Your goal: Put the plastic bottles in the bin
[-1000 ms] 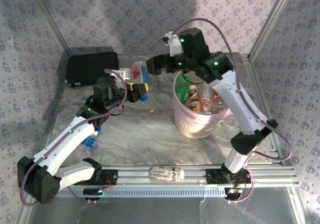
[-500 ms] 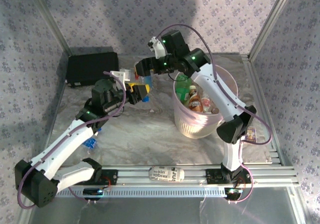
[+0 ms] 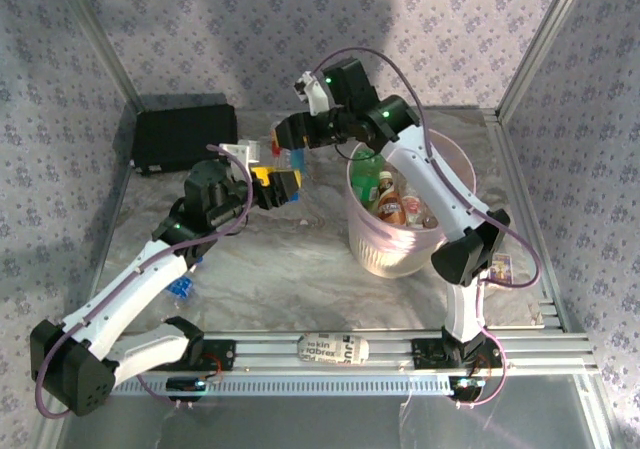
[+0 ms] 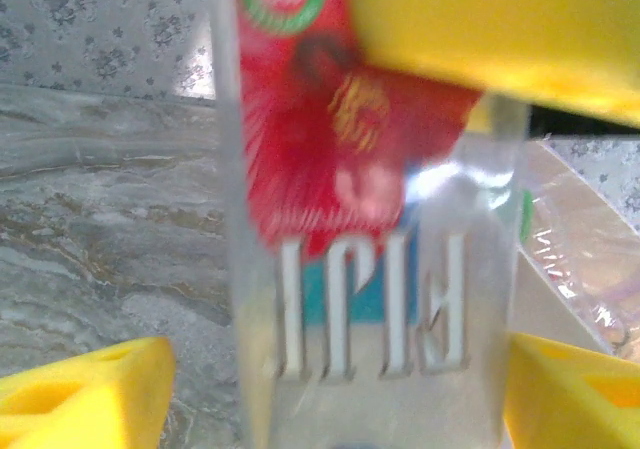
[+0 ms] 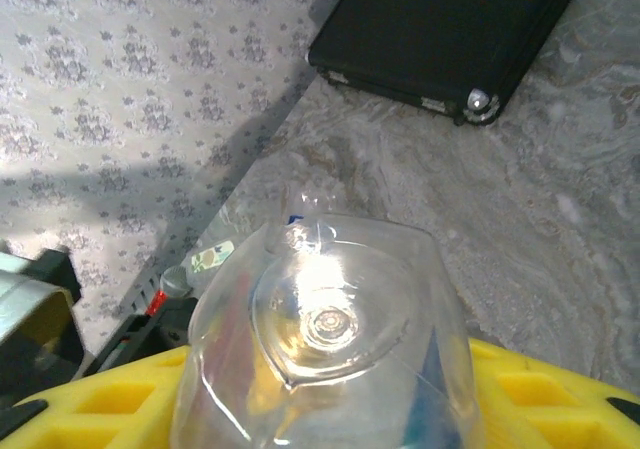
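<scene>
Since a second ago the right arm has shifted slightly, onto the bottle (image 3: 286,155) held up just left of the bin's rim, and the left pincer (image 3: 283,183) has loosened. Its jaws now stand apart, with a gap beside the bottle's red label, while the right pincer (image 3: 288,137) is still closing on the bottle. This looks like a hand-over. Next, the right arm needs to carry the bottle over the bin and release it once the left pincer is clear. The bin stands upright on the tabletop and holds several bottles (image 3: 392,201), one green, one brown.
</scene>
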